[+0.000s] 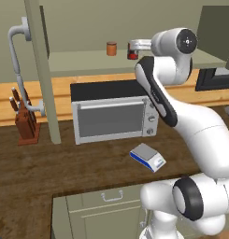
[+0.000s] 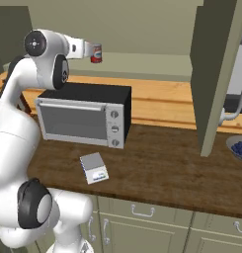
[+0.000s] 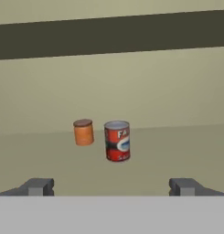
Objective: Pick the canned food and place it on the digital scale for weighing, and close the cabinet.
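Progress is slight: canned food (image 3: 117,140) stands upright on the open cabinet's (image 1: 41,70) shelf beside an orange-brown cylinder (image 3: 83,131) (ungrasped). The gripper (image 3: 111,186) faces it, jaws wide apart and empty. Grasping, placing on the digital scale (image 1: 148,157) on the counter (image 2: 157,168), and door-closing remain.

The can (image 3: 117,141) was red with a white-and-blue label; the jar (image 3: 83,132) orange-brown; the scale (image 1: 148,157) grey over blue; the worktop (image 2: 162,163) dark wood.
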Robot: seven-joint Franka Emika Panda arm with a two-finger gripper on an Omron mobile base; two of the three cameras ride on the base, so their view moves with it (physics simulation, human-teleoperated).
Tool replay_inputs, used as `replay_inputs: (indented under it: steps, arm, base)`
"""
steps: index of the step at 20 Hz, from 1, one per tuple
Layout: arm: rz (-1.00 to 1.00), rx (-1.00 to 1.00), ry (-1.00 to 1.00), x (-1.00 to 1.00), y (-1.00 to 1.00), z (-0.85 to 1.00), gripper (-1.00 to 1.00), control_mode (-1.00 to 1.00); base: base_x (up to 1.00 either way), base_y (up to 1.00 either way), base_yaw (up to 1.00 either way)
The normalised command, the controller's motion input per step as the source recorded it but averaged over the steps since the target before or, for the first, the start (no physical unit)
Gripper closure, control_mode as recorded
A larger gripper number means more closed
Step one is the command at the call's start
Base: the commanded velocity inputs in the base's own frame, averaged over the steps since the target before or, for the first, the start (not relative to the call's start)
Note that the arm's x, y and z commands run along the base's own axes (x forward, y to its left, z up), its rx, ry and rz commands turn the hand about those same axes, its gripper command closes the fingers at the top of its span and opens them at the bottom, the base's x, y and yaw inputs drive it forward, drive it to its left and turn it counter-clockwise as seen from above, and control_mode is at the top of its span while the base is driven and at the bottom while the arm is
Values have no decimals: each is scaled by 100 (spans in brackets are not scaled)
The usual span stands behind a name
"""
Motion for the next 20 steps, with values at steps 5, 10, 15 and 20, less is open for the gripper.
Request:
replay_inputs:
  steps: [5, 10, 15, 20]
  arm:
    - [0, 0, 6, 32, 0, 0, -100, -100]
    - [0, 0, 11, 55, 0, 0, -100, -100]
    - [0, 0, 6, 53, 0, 0, -100, -100]
    - [0, 0, 3, 44, 0, 0, -100, -100]
  base:
    - [0, 0, 0]
    - [0, 0, 0]
    - [0, 0, 0]
    - [0, 0, 0]
